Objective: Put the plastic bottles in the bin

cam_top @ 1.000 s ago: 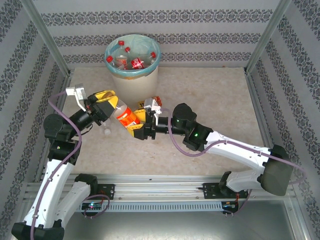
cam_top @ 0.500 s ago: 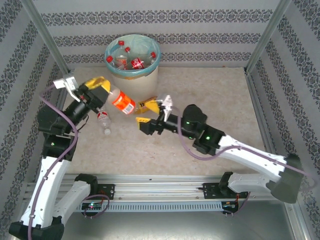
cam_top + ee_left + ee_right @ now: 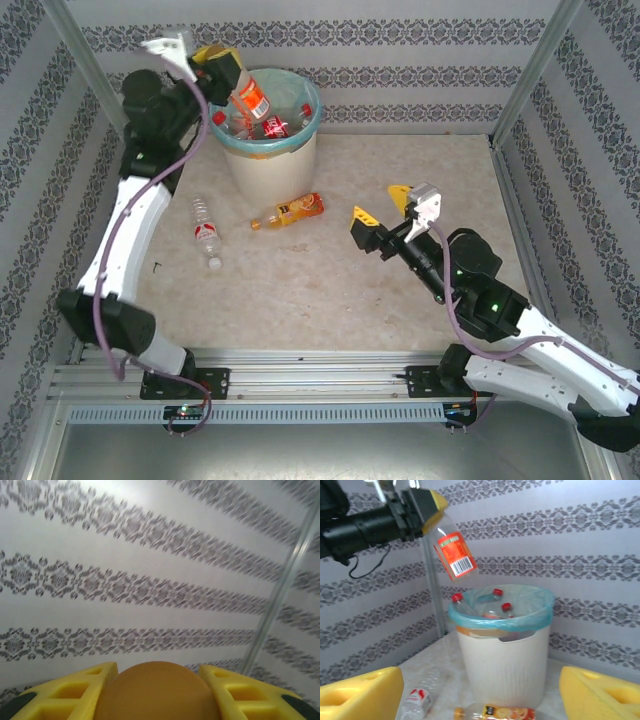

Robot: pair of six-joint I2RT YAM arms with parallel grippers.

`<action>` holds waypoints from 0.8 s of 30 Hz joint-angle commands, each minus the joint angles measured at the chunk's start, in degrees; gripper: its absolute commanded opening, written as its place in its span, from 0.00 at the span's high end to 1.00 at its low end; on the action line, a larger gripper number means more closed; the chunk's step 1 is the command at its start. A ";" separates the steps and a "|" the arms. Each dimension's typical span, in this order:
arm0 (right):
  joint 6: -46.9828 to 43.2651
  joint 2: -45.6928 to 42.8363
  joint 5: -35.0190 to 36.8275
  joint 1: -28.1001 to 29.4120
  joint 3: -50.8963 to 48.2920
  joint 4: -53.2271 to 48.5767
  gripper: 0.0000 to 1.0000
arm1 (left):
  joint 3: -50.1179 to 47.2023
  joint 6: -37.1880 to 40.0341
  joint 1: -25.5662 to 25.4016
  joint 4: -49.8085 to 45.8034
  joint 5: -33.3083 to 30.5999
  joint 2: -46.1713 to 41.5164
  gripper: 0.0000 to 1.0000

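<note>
I am holding an orange-labelled bottle (image 3: 251, 100) tilted above the bin (image 3: 272, 170), left gripper (image 3: 222, 70) clenching it, right gripper (image 3: 380, 203) hanging released

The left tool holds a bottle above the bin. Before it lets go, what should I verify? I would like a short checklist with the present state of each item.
1. Left tool shut on the orange-labelled bottle: ok.
2. That bottle over the opening of the bin: ok, though near the left rim.
3. Right tool away from the bin: ok; it is open, off to the right.
4. Room left in the bin: cannot tell; the bottles inside reach about rim height.
5. Table finished: not ok; the amber bottle and the clear bottle lie on it.
</note>
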 commanded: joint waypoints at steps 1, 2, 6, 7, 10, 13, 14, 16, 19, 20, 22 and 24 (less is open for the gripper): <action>-2.11 -0.97 2.68 -0.66 0.64 -3.19 0.19 | 8.29 6.72 -0.58 -8.51 -0.75 6.78 1.00; -2.49 -0.89 2.67 -0.84 0.78 -3.64 0.19 | 9.99 7.59 -1.04 -9.28 -0.14 8.82 1.00; -2.37 -0.32 1.96 -1.47 0.77 -4.23 0.19 | 15.98 10.79 -3.14 -14.50 -0.26 15.82 0.99; -2.08 -0.19 1.84 -1.57 0.65 -4.10 0.19 | 17.83 11.75 -3.67 -16.72 -0.04 17.59 0.98; -0.96 0.53 1.18 -1.95 0.15 -3.82 0.19 | 23.12 15.37 -5.35 -23.59 0.13 22.37 0.96; -0.03 1.20 0.51 -2.01 0.00 -3.84 0.19 | 30.68 18.20 -6.15 -32.51 -2.48 27.47 0.92; 0.25 1.35 0.44 -2.01 0.04 -4.04 0.19 | 35.02 18.43 -6.26 -36.74 -2.85 29.75 0.92; 0.61 1.39 0.35 -2.10 -0.12 -4.17 0.19 | 41.83 18.26 -6.29 -42.74 -1.99 33.85 0.90; 1.15 1.36 0.61 -2.20 -0.64 -3.89 0.19 | 47.37 18.15 -6.58 -47.27 -0.65 37.84 0.83; 1.29 1.40 0.61 -2.28 -0.75 -3.87 0.19 | 47.66 18.11 -6.63 -47.59 -0.62 38.39 0.81; 1.58 1.64 0.61 -2.37 -0.75 -4.07 0.19 | 47.46 17.73 -6.71 -47.46 -0.26 38.48 0.72; 1.89 1.83 0.53 -2.43 -0.75 -4.22 0.19 | 47.48 17.07 -6.72 -46.92 -0.31 38.42 0.48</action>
